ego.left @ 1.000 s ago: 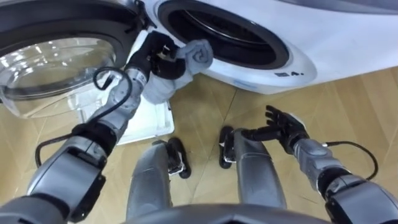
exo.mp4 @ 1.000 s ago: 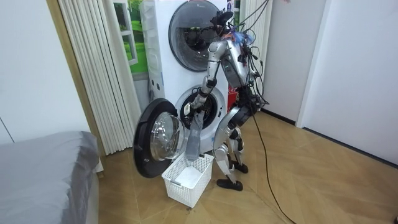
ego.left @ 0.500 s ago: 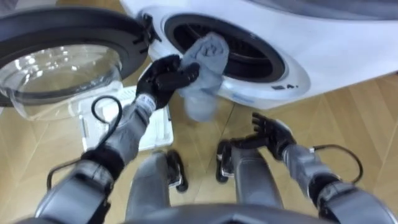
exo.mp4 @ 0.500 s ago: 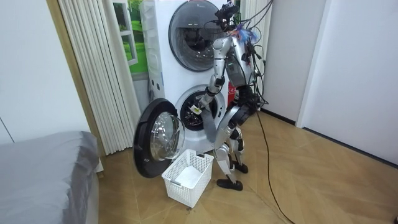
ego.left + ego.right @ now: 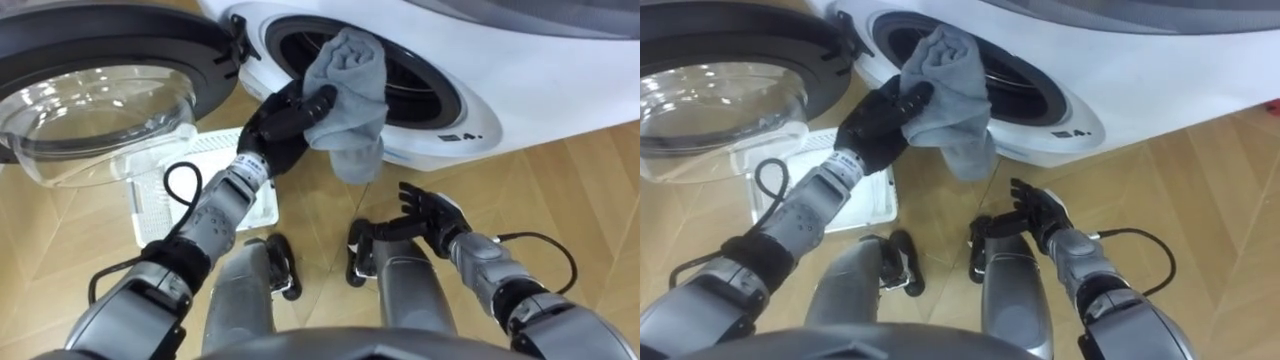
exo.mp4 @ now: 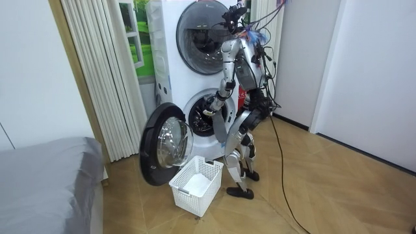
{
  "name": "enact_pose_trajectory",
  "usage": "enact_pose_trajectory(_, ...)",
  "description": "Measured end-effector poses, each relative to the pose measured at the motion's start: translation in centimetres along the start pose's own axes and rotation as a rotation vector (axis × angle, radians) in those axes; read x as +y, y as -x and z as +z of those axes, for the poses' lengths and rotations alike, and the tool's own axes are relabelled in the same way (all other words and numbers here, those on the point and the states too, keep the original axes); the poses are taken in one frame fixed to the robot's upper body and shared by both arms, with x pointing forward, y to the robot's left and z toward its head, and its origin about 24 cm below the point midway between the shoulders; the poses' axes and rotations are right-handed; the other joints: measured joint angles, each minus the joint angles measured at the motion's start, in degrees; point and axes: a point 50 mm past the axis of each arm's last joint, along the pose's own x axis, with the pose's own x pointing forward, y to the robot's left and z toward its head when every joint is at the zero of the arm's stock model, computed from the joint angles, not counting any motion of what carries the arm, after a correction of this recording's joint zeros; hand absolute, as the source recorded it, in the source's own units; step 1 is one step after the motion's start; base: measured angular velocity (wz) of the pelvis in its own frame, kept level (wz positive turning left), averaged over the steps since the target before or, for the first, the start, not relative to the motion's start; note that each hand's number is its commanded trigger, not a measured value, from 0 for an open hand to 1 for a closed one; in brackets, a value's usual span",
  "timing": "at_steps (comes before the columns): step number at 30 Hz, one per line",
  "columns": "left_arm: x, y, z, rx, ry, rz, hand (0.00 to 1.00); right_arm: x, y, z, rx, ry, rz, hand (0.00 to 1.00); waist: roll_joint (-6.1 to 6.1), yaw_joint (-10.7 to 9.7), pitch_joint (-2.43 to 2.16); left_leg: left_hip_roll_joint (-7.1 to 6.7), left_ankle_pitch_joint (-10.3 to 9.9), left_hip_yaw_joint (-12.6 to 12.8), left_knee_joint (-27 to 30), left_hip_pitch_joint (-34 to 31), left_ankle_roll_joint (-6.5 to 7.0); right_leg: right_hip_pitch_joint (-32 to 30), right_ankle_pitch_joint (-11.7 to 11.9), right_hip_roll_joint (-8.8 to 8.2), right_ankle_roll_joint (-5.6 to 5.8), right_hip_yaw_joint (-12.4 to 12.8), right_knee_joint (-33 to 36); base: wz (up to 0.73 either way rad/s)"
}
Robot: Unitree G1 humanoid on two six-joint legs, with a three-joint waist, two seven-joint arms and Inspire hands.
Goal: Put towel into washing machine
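Two hands on my feed: the left hand (image 5: 283,125) is clenched round a bunched grey towel (image 5: 347,85), holding it up at the mouth of the washing machine (image 5: 520,70). The bundle's top lies across the left part of the dark drum opening (image 5: 415,72). Its loose tail hangs over the opening's lower rim, in front of the white panel (I cannot tell whether any of it is inside the drum). The right hand (image 5: 430,212) hangs low beside the thigh, fingers spread and relaxed, holding nothing. The round glass door (image 5: 100,90) stands swung open to the left. A white basket (image 5: 150,205) sits on the floor below the door's edge. In the room view the robot stands close before the machine.
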Motion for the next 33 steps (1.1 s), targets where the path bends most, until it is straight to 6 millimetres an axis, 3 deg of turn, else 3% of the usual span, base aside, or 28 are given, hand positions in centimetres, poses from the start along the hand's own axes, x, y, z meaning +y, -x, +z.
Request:
enact_pose_trajectory(12,-0.9,-0.3,-1.8,0.09,0.025,-0.053,1.0,0.1,0.0,-0.2,0.031,0.032,0.015,0.0,0.0,-0.3,0.0,-0.34,0.0,-0.1,-0.1,0.0,0.01,-0.1,0.0,0.18,0.02,0.2,0.1,0.0)
enact_pose_trajectory(18,0.2,0.6,-1.3,0.111,-0.005,-0.037,1.0,-0.2,0.1,-0.1,0.028,0.042,-0.009,0.0,0.19,-0.3,-0.07,-0.13,0.1,0.1,-0.5,0.1,-0.18,-0.2,-0.1,0.35,-0.09,0.0,-0.1,-0.01)
enact_pose_trajectory(26,1.7,2.2,-1.9,0.134,-0.003,0.003,1.0,-0.2,0.0,2.0,-0.067,0.119,-0.057,0.0,0.7,0.1,-0.22,-0.07,0.1,0.1,-0.3,0.1,-0.2,-0.2,-0.1,0.43,-0.09,0.0,0.1,0.0)
enact_pose_trajectory(30,2.0,2.7,-2.8,0.167,0.013,0.016,1.0,0.0,0.1,3.6,-0.149,0.186,-0.114,0.0,1.49,-0.1,-0.74,-0.08,0.1,0.4,-0.4,-0.1,-0.19,-0.6,-0.1,0.42,-0.1,0.3,0.1,-0.03)
enact_pose_trajectory(33,1.9,2.8,-2.9,0.169,0.018,0.011,1.0,-0.1,0.1,4.1,-0.179,0.216,-0.157,0.0,1.53,-0.1,-0.82,-0.22,0.3,0.5,-0.7,0.0,-0.32,-0.8,-0.1,0.39,-0.11,0.4,0.1,-0.01)
